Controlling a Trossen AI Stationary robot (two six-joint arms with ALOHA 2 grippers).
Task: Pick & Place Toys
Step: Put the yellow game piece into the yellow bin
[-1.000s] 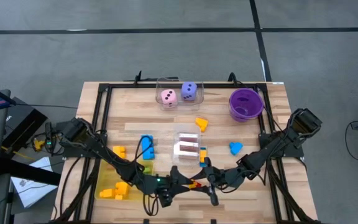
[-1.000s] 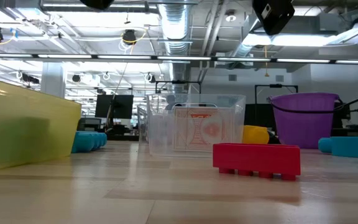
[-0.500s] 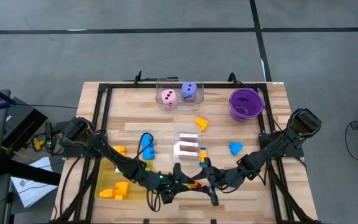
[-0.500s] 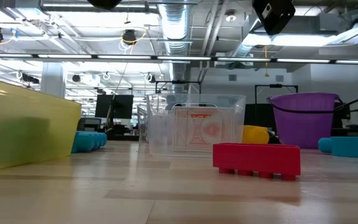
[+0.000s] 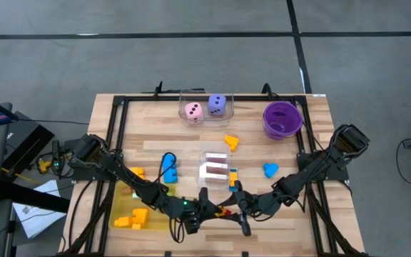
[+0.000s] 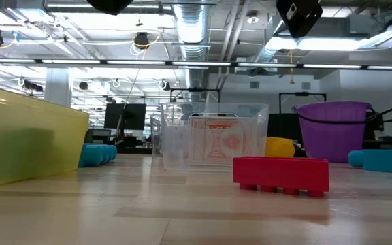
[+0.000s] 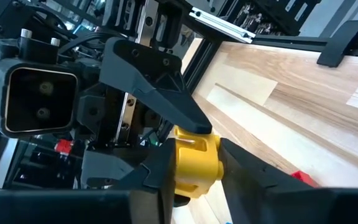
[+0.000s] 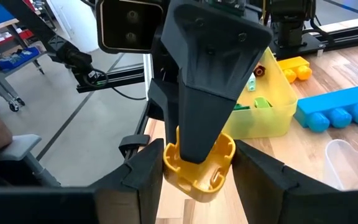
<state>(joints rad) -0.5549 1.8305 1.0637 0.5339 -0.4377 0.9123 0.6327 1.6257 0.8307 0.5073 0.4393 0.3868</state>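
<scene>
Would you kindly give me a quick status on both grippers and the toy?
Left gripper and right gripper both clamped on one yellow toy piece, mid-handover above near table edge. Nothing blocking.

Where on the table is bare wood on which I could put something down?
Back left of the table, between the dice box and the blue brick. Crowded: front centre, where left gripper and right gripper hold a yellow piece.

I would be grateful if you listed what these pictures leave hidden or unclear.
- The yellow piece: hidden in the high view beneath the left gripper and right gripper, which meet at the table's near edge.
- Contents of the yellow tray: low view, hidden by its cloudy wall.
- The cards' faces: too small from above; blurred through the clear box in the low view.
</scene>
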